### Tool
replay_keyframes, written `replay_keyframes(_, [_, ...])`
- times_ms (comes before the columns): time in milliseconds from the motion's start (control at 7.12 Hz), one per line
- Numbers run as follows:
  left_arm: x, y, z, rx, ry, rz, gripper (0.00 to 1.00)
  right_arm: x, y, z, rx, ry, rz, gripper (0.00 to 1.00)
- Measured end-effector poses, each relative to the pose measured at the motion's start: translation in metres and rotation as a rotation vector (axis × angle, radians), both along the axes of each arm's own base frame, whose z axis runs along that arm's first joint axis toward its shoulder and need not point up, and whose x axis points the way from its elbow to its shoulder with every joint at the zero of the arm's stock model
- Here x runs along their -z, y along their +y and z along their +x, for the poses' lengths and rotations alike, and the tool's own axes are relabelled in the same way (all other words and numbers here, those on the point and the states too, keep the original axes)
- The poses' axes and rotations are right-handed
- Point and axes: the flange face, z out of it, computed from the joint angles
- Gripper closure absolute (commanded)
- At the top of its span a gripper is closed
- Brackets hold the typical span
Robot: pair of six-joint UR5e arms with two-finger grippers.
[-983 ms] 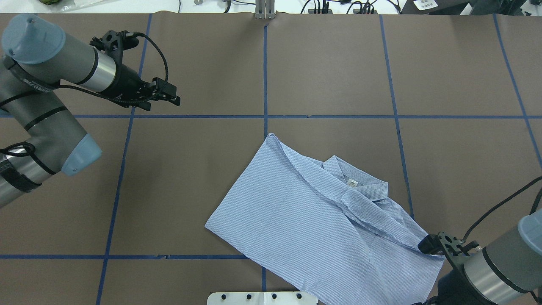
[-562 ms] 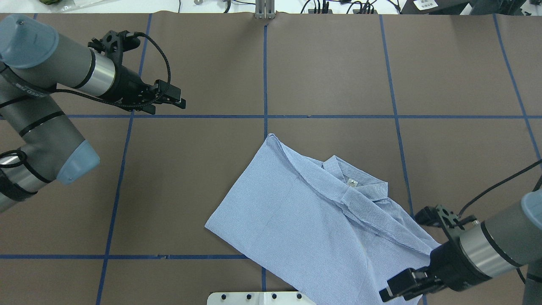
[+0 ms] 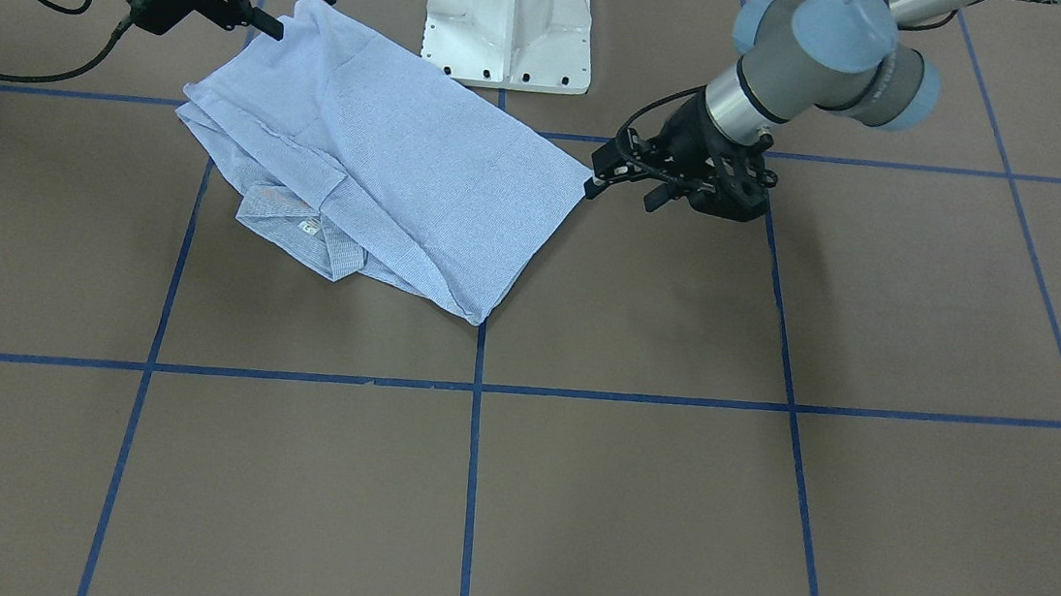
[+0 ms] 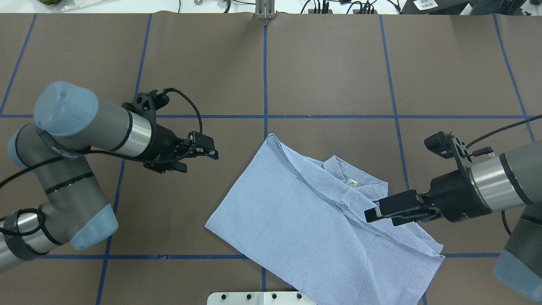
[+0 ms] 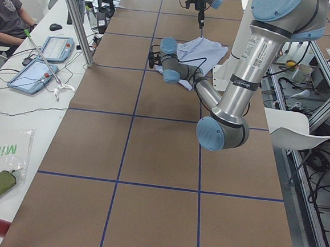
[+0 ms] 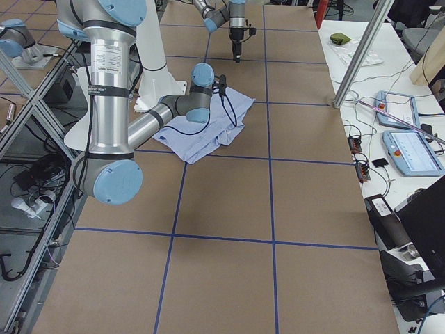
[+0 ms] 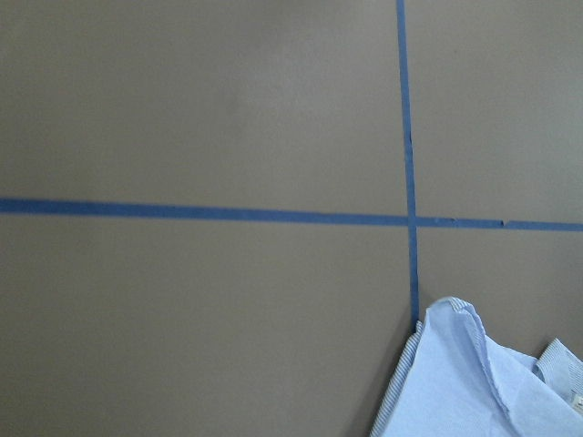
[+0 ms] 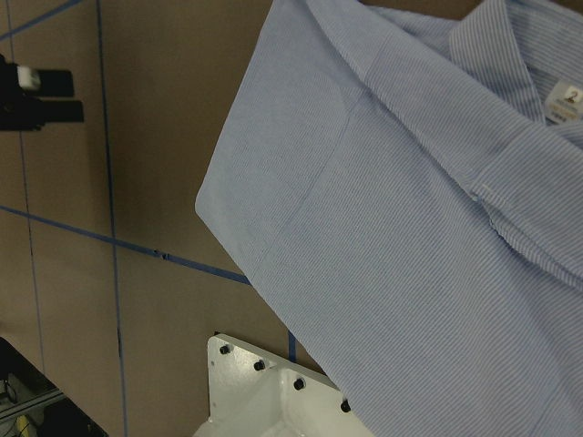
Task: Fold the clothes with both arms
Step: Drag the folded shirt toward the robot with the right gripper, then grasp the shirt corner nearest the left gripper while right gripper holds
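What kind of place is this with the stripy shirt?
Probably a robotics lab, not a home. A grey left robot arm with light-blue joint caps and its twin right arm reach over a brown table gridded with blue tape, beside a white bench holding tablets and cables.

Surface: brown tabletop [image 4: 330, 63], matte and flat, seen in part from overhead.
Markings: blue tape lines [image 4: 265, 72] stuck to it, crossing at right angles into a grid of large rectangles.
Mount: white base [image 3: 511, 14] stands on the robot-side edge, on the centre tape line; dark bolt heads along its foot plate.
Cloth: light-blue, finely striped shirt [image 4: 296, 212] lies flat and partly folded, slanted to the grid, mostly on the robot's right of the centre line.
Far corner: touches the centre tape line, just short of the cross line.
Collar: collar [image 4: 360, 180] on top, white label showing inside.
Near edge: reaches the base's foot plate, overlapping one corner.
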Motion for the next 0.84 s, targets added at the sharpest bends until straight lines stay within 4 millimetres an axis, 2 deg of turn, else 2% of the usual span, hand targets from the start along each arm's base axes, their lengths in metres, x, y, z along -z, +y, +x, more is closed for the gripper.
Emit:
replay_keyframes(421, [-0.015, 0.079, 0.076, 0.043, -0.120, -0.195, 0.09, 0.005, -0.019, 0.007, -0.049, -0.009, 0.008, 0.00])
replay_keyframes(562, [-0.022, 0.096, 0.091, 0.049, -0.149, -0.223, 0.10, 0.004, -0.021, 0.007, -0.051, -0.007, 0.007, 0.00])
replay_keyframes(843, [-0.032, 0.109, 0.101, 0.052, -0.185, -0.245, 0.15, 0.002, -0.022, 0.006, -0.052, -0.003, 0.003, 0.00])
